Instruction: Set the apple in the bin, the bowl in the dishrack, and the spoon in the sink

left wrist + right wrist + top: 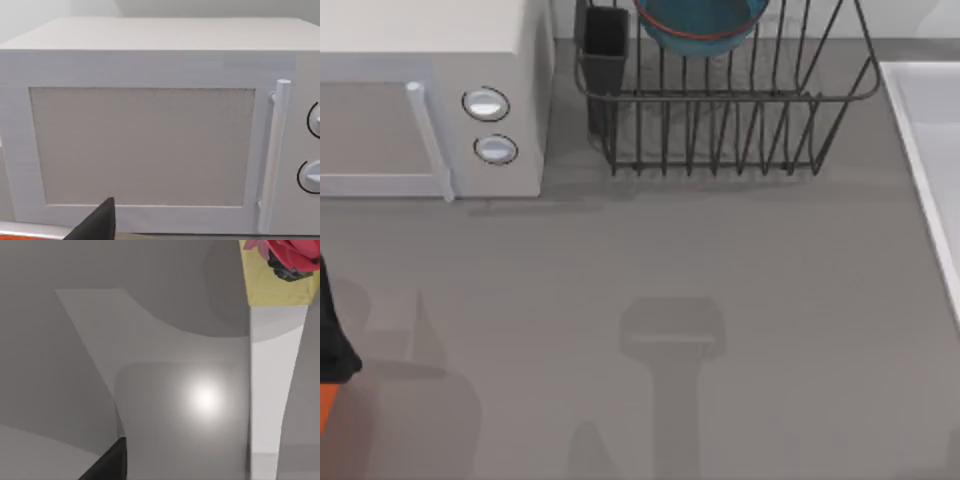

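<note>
The blue bowl (700,25) with its reddish rim rests inside the dark wire dishrack (720,130) at the table's far edge, cut off by the top of the view. The pale sink (935,120) runs along the right side. The apple, the spoon and the bin are out of view. My left arm (332,350) sits at the left edge, well away from the rack. A dark part of my left gripper (97,225) faces the microwave door. A dark part of my right gripper (110,465) hangs over a smooth pale grey surface with a bright glare.
A white microwave (430,100) with two round knobs stands at the far left, beside the rack's dark cutlery cup (605,50). A yellow object (272,282) with red and dark shapes on it appears in the right wrist view, above a white strip (270,390).
</note>
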`<act>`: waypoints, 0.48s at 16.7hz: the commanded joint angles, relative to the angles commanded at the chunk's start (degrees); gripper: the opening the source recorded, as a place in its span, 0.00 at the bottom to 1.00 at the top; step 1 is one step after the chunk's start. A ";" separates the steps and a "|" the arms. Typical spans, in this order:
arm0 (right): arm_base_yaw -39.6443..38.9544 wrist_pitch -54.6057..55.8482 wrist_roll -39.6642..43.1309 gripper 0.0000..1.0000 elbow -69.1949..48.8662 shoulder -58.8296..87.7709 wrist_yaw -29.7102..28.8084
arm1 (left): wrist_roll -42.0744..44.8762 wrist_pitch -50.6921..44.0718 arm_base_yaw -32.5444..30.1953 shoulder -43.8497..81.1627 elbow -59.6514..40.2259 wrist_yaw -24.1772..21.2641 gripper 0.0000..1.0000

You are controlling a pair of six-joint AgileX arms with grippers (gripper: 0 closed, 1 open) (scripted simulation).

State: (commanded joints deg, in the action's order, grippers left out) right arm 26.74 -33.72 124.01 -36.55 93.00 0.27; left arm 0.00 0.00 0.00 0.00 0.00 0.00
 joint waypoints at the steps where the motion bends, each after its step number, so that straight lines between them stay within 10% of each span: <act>1: 0.00 0.00 0.00 1.00 0.00 0.00 0.00 | 0.00 0.00 0.00 0.00 0.00 0.00 1.00; 8: 0.00 0.00 0.00 0.47 0.00 0.00 0.00 | 0.00 0.00 0.00 0.00 0.00 0.00 1.00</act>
State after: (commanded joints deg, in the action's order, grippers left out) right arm 26.74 -33.72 124.01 -36.55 93.00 0.27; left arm 0.00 0.00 0.00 0.00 0.00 0.00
